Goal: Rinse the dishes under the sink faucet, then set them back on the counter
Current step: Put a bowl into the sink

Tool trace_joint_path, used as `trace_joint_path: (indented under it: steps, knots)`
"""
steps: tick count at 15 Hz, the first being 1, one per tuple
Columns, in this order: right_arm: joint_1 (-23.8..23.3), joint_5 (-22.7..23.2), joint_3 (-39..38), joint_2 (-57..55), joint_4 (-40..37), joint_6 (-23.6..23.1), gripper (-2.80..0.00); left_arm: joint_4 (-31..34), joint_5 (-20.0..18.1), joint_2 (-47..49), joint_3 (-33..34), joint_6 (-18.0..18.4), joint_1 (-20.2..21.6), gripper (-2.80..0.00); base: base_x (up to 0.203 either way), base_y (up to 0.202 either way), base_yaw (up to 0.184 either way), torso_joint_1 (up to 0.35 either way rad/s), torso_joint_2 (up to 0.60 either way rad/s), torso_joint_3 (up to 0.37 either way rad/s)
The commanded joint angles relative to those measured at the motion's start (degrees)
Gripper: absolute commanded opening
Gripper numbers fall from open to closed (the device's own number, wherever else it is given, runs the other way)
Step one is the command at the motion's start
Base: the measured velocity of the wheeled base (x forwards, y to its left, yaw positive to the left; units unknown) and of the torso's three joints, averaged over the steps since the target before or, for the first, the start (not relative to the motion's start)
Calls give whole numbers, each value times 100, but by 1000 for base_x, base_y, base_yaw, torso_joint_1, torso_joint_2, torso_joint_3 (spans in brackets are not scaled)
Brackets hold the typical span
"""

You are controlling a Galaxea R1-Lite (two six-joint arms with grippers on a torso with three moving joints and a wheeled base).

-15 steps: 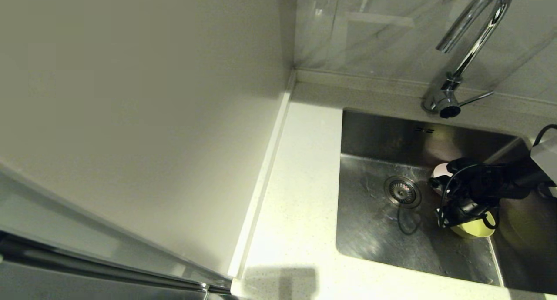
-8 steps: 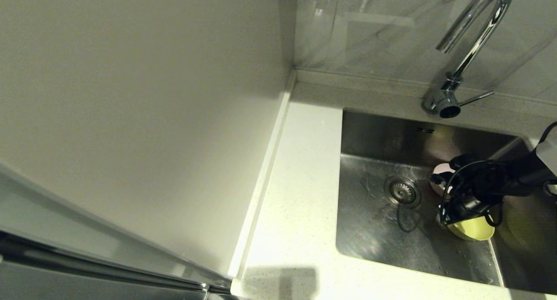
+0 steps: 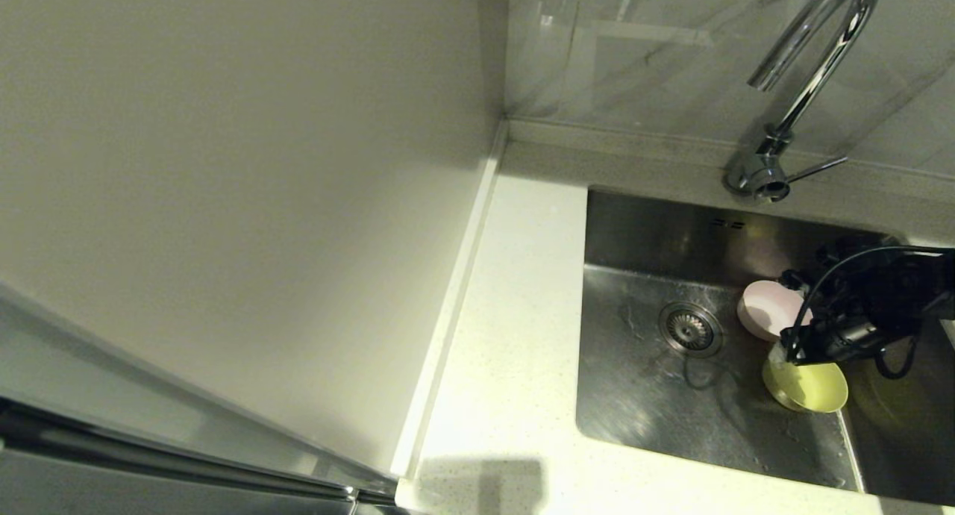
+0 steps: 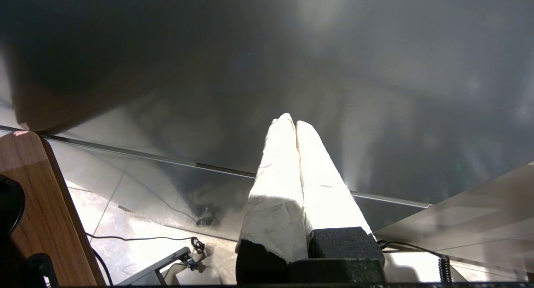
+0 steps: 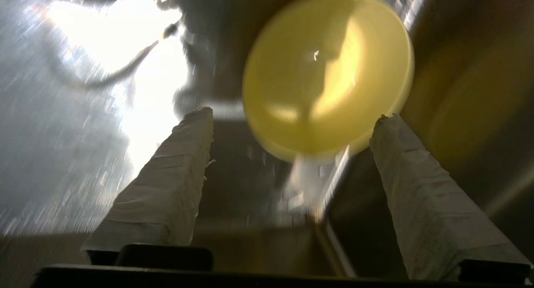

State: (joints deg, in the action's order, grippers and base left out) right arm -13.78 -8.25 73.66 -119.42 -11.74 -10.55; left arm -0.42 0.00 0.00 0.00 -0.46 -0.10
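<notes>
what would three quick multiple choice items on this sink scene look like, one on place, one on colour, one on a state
1. Where is the pink bowl?
A. on the counter
B. in the sink, just right of the drain
C. under the spout

2. What colour is the bowl nearest the right tool?
A. yellow-green
B. red
C. black

3. How do the right tool's fingers stand?
A. clamped on the bowl
B. pressed together
C. spread apart, holding nothing

Answers:
1 B: the pink bowl lies on the floor of the sink beside the drain.
2 A: the yellow-green bowl sits just below the right tool.
3 C: the wrist view shows both fingers wide apart, the bowl beyond them.
</notes>
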Motion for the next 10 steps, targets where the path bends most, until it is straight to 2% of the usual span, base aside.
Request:
trace_joint_path:
  steps: [1, 3, 5, 6, 10]
  knots:
    - [-97, 197, -245, 1050, -425, 1, 0, -2, 0, 0, 18, 2, 1, -280, 0, 0, 0, 0, 0, 0]
    - [-185, 509, -328, 1784, -787, -81, 0, -2, 0, 0, 18, 2, 1, -280, 0, 0, 0, 0, 0, 0]
    - [-399, 694, -255, 2391, -931, -598, 0, -2, 0, 0, 18, 2, 1, -280, 0, 0, 0, 0, 0, 0]
    - [-655, 741, -123, 2581, -965, -900, 0, -2, 0, 0, 18, 2, 1, -280, 0, 0, 0, 0, 0, 0]
    - [-1483, 742, 116, 2917, -942, -1028, 0, -2, 0, 0, 18, 2, 1, -280, 0, 0, 0, 0, 0, 0]
